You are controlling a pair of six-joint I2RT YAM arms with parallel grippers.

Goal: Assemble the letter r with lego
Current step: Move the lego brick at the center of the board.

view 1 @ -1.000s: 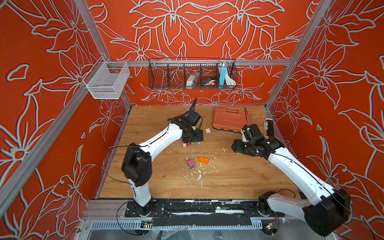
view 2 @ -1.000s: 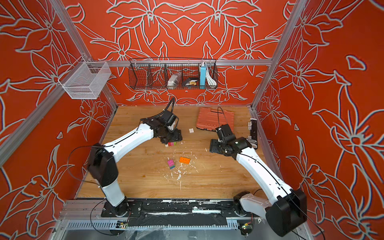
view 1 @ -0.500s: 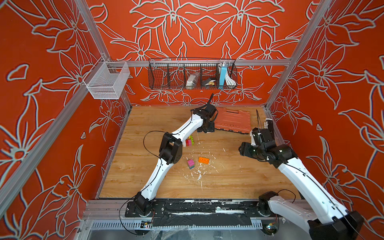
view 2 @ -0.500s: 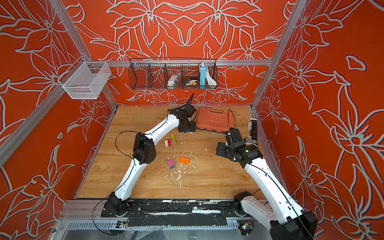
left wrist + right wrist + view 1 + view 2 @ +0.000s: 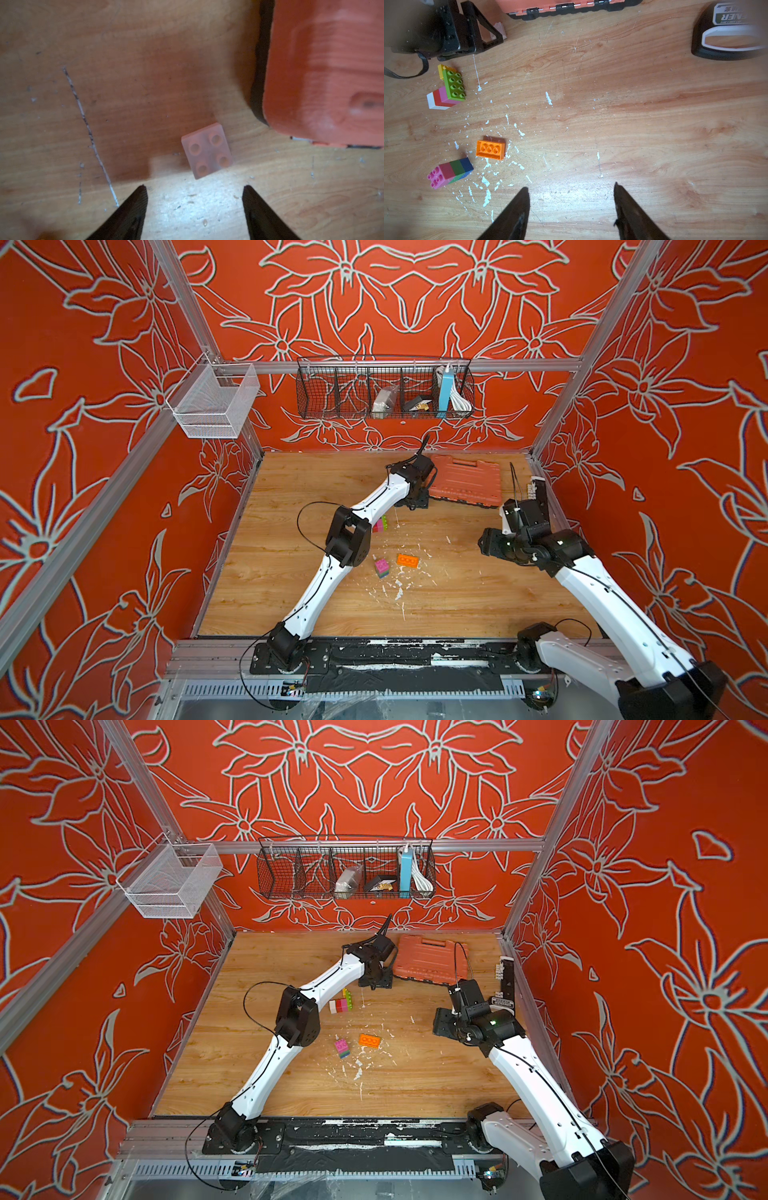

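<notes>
Hovering low beside the large orange ribbed plastic case (image 5: pixel 324 72), your left gripper (image 5: pixel 194 188) has its fingers spread wide with nothing between them. The small pale four-stud square plastic brick (image 5: pixel 206 153) sits studs-up on the wooden tabletop (image 5: pixel 124 62). It is just off the case's rounded corner, not touching it, and just ahead of the fingertips. Your right gripper (image 5: pixel 571 186) is likewise open and empty, well apart from the case over bare wood.

The rest of the lego lies farther from the case, on the side toward the arm bases. The joined lime, yellow, pink, red and white brick cluster (image 5: pixel 448 89) is nearest the case. Beyond it are the loose orange plastic brick (image 5: pixel 490 149) and, just beside that, the pink, red, green and blue brick stack (image 5: pixel 449 172) standing upright.

Expect the pale brick to be light, rigid and smooth-sided, so it will probably skate on the wood if one finger lands first. Take it across two opposite flat walls, below the studs. It sits turned against the line of your fingers, so a wrist twist should square you up. Watch the finger on the case side, because room there looks tight. A firm squeeze shouldn't hurt it, but a corner grip would likely pop it out.
</notes>
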